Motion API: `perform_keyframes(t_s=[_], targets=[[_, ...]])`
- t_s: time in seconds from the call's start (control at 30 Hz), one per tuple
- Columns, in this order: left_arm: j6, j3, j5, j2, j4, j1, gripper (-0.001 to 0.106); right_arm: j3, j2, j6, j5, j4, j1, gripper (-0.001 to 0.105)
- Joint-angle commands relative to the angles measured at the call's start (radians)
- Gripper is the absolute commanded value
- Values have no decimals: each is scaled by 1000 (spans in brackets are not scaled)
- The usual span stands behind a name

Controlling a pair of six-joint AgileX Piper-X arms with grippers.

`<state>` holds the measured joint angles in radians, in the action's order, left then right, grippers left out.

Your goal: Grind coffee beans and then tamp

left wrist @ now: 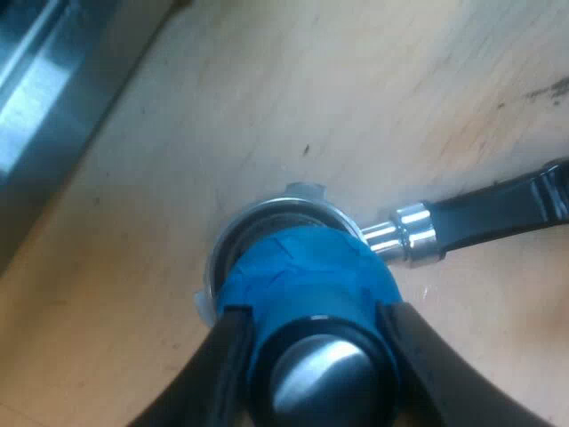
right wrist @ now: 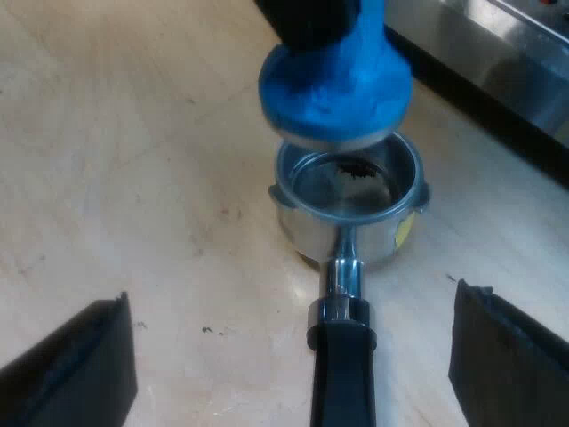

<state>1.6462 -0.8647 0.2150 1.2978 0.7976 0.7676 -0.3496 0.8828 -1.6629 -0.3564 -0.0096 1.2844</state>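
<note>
Presently pinching the blue tamper (left wrist: pixel 302 267) with the left claw (left wrist: pixel 311 311): one black finger (left wrist: pixel 227 374) pressed against each side of the blue body, just below the rounded metal knob (left wrist: pixel 320 378) on top. Holding it straight over the basket (left wrist: pixel 267 212) of the metal holder (left wrist: pixel 404 236), hiding all but a crescent of the rim and two small lugs from the left wrist view.

Viewed from the right wrist: flat metal face of the tamper level with the basket's mouth and overlapping its far rim, not sunk inside. Cannot tell whether touching that rim or just clear of it. Inside the basket, mostly bare shiny metal, with one small dark clump of grounds (right wrist: pixel 356 169) on the floor. On the outer wall, a yellow mark (right wrist: pixel 404 231).

Resting mouth-up on the pale wooden bench (right wrist: pixel 133 133), with the chrome neck and dark handle (right wrist: pixel 342 374) stretched flat along the wood, away from the tamper. Close by, the steel base of the espresso machine (right wrist: pixel 498 53).

As for the right claw (right wrist: pixel 292 298): spread wide, clasping nothing, with one finger well out to either side of the handle, touching neither it nor the basket.
</note>
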Motion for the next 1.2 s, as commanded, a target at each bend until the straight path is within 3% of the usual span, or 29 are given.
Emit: perform_keyframes(t_s=[0.03, 0.9, 1.2], targets=[[1, -7, 6, 20, -18, 3, 0, 1, -6, -9, -7, -10, 2, 74], [1, -5, 35, 162, -58, 3, 0, 1, -6, -9, -7, -10, 2, 74], [1, 73, 35, 175, -96, 3, 0, 1, -6, -9, -7, -10, 2, 74]])
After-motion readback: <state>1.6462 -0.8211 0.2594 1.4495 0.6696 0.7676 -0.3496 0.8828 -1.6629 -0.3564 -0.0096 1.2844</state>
